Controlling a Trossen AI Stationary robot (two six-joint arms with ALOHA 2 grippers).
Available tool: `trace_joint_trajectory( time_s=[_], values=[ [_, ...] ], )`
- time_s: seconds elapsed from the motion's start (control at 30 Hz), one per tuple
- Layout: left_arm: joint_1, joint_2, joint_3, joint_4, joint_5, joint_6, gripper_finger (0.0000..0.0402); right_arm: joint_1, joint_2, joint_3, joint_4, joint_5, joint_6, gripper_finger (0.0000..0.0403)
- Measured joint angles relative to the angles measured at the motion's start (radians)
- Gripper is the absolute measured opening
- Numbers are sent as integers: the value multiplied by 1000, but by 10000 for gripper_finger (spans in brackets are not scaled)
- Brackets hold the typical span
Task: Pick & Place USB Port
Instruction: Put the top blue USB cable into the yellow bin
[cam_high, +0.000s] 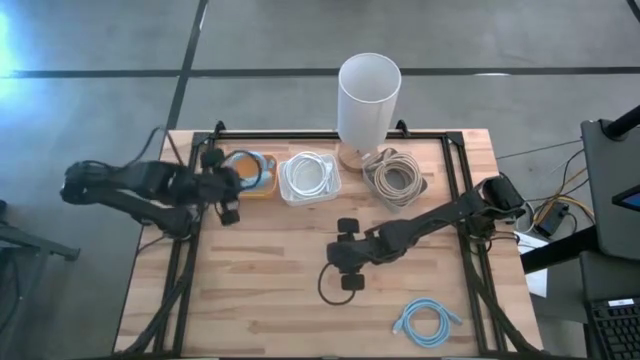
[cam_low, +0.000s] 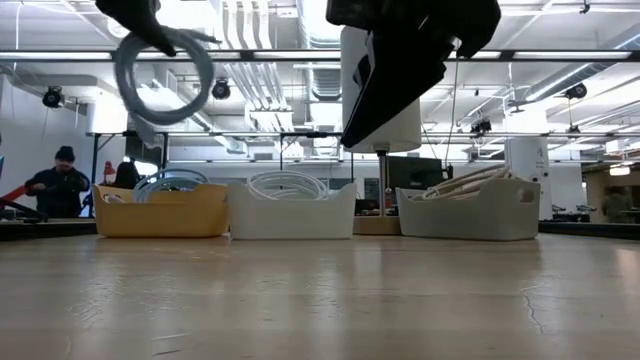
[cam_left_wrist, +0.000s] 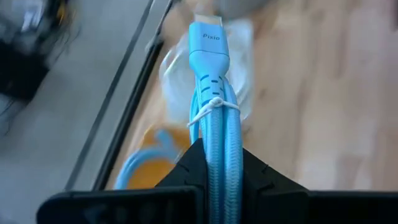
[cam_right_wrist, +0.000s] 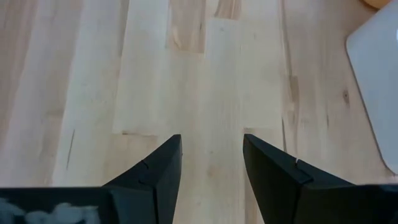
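1. Left gripper (cam_left_wrist: 214, 165) is clamped on a light blue braided USB cable (cam_left_wrist: 214, 93). The bundle is bound with a white tie, and its plug, printed "Pixio", points away from the wrist.
2. High view: left gripper (cam_high: 232, 190) sits at the table's far left, just beside the yellow bin (cam_high: 252, 172). That bin already holds blue cable coils.
3. Low view: the held cable loop (cam_low: 163, 75) hangs in the air, above the yellow bin (cam_low: 162, 212) and clear of it.
4. Right gripper (cam_right_wrist: 211, 165): fingers apart, nothing between them, only bare wood of the table (cam_right_wrist: 205, 74) ahead.
5. High view: right gripper (cam_high: 347, 252) is over mid-table. Its own black cable (cam_high: 327, 285) loops above the wood just beside it.
6. Back row, left to right: yellow bin, white bin (cam_high: 310, 178) with white cables, grey bin (cam_high: 395, 177) with beige cables.
7. A tall white cylinder (cam_high: 368, 100) stands on a wooden base behind the white and grey bins.
8. A second light blue cable coil (cam_high: 427, 322) lies loose near the table's front right corner, well apart from both grippers.
9. Low view: a person in a dark cap (cam_low: 60, 185) stands in the room beyond the table, far left.
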Motion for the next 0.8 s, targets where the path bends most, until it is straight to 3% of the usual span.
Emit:
trace_joint_trajectory(
  time_s=[0.17,0.4,0.67,0.8],
  values=[
    [133,42,88,-116,24,7,34,-16,0,0,10,0,-42,169],
    [333,149,80,-119,212,73,34,-24,0,0,13,-4,-50,169],
    [584,317,79,-117,491,314,34,-24,0,-2,13,-6,-55,169],
    [692,389,82,-108,527,417,35,-24,0,-2,13,-6,-55,169]
  ],
)
